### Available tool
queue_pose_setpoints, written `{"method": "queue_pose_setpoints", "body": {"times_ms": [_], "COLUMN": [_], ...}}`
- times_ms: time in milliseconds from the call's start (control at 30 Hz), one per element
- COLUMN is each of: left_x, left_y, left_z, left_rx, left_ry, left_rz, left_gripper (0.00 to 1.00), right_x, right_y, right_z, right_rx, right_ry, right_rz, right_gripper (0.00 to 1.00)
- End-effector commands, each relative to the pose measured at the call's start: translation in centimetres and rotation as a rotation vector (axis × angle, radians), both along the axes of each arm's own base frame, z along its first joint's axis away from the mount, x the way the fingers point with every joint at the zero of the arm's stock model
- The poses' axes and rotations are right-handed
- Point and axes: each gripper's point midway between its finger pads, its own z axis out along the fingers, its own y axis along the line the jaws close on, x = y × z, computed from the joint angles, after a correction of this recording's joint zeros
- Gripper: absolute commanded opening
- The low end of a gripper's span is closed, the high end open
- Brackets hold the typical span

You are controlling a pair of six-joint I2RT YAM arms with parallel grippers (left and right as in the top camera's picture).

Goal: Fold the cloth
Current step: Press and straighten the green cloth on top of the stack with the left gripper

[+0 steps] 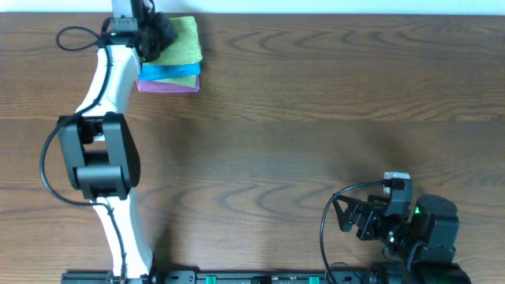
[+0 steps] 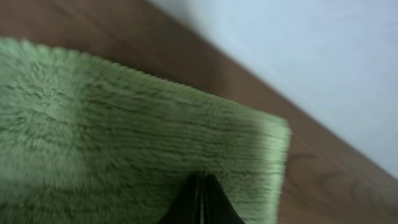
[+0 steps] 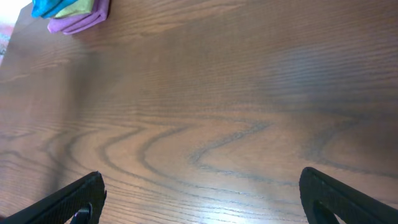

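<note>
1. My left claw (image 2: pixel 202 198) is closed tight. Its two dark tips are pressed together and sunk into the nap of the cloth (image 2: pixel 124 137). They look to be nipping a little of the fabric, though the pinch itself does not show.
2. The cloth sits at the far left end of the bench (image 1: pixel 316 118), close to the back edge. It lies on top of a small stack, with the blue cloth (image 1: pixel 170 71) directly under it and the pink-purple cloth (image 1: pixel 166 85) at the bottom.
3. My right claw (image 3: pixel 202 190) is spread wide and holds nothing. It hangs over bare wood at the near right, well apart from the stack.
4. I judge the task nearly done. The cloth is on the pile as a compact rectangle, not laid out on open wood, and looks already folded. What remains is to straighten it on the stack and let go.
5. Several things are hard to read:
   - From overhead, the left arm (image 1: pixel 106 87) and its claw cover the cloth's left part, so I cannot place the grip exactly.
   - The left wrist view is blurred. It cuts the cloth off at the left and bottom and shows only the fingertips.
   - The right wrist view catches just a corner of the stack.
   - I cannot tell how many layers the cloth has.
</note>
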Motion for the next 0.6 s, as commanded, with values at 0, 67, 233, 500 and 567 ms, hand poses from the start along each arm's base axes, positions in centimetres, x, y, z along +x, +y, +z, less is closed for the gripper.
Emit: {"method": "queue_pose_setpoints", "body": {"times_ms": [0, 67, 233, 500, 567], "left_x": [0.2, 0.2, -0.1, -2.0, -2.0], "left_y": [0.2, 0.1, 0.8, 2.5, 2.5], "left_z": [-1.4, -1.3, -1.9, -5.1, -5.1], "left_rx": [-0.018, -0.024, 0.009, 0.128, 0.133], "left_ry": [0.033, 0.032, 0.054, 0.174, 0.171], "left_rz": [0.03, 0.028, 0.061, 0.088, 0.081], "left_gripper": [0.06, 0.06, 0.06, 0.05, 0.05], "right_x": [0.0, 0.0, 0.0, 0.0, 0.0], "right_y": [-0.1, -0.1, -0.1, -0.1, -0.1], "right_z": [0.0, 0.0, 0.0, 0.0, 0.0], "right_rx": [0.008, 0.008, 0.008, 0.008, 0.008], "right_ry": [0.003, 0.003, 0.003, 0.003, 0.003], "right_rz": [-0.014, -0.014, -0.014, -0.014, -0.014], "right_gripper": [0.99, 0.99, 0.99, 0.99, 0.99]}}
